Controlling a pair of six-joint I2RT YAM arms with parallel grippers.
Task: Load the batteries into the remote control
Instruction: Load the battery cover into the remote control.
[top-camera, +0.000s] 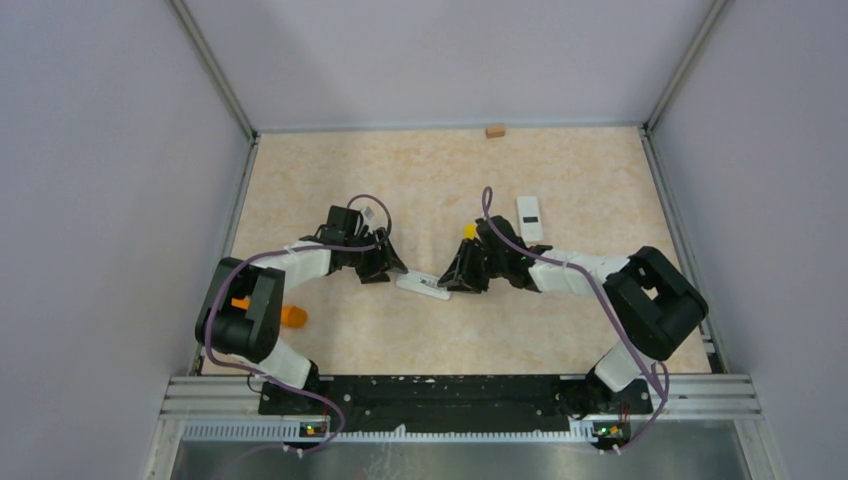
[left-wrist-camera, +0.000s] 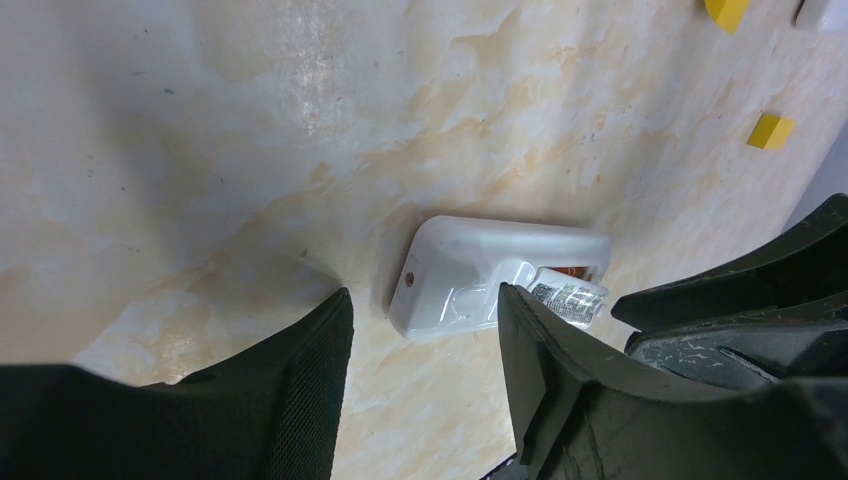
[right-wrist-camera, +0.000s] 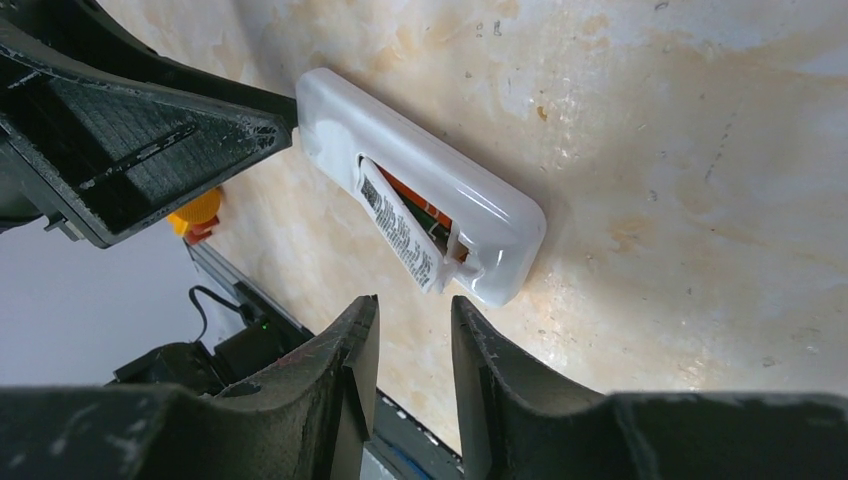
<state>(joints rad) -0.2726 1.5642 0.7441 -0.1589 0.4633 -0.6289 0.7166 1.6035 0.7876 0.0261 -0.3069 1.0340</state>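
The white remote control (top-camera: 422, 285) lies back up on the table between my two grippers. Its battery recess is open in the right wrist view (right-wrist-camera: 455, 190). The battery cover with a white printed label (right-wrist-camera: 398, 232) lies tilted over the recess, one side raised, with orange (right-wrist-camera: 415, 203) showing beneath it. The left wrist view shows the remote's end (left-wrist-camera: 470, 275) and the same battery (left-wrist-camera: 568, 297) cover. My left gripper (top-camera: 385, 268) is open and empty, its jaws just short of the remote's left end (left-wrist-camera: 425, 340). My right gripper (top-camera: 462, 280) is narrowly open and empty at the right end (right-wrist-camera: 413, 310).
A second white remote with a dark rectangle (top-camera: 530, 217) lies back right. A yellow block (top-camera: 468, 231) sits by the right wrist, and another (left-wrist-camera: 770, 130) shows in the left wrist view. An orange cylinder (top-camera: 293, 316) lies near the left arm. A tan block (top-camera: 494, 130) rests at the back wall.
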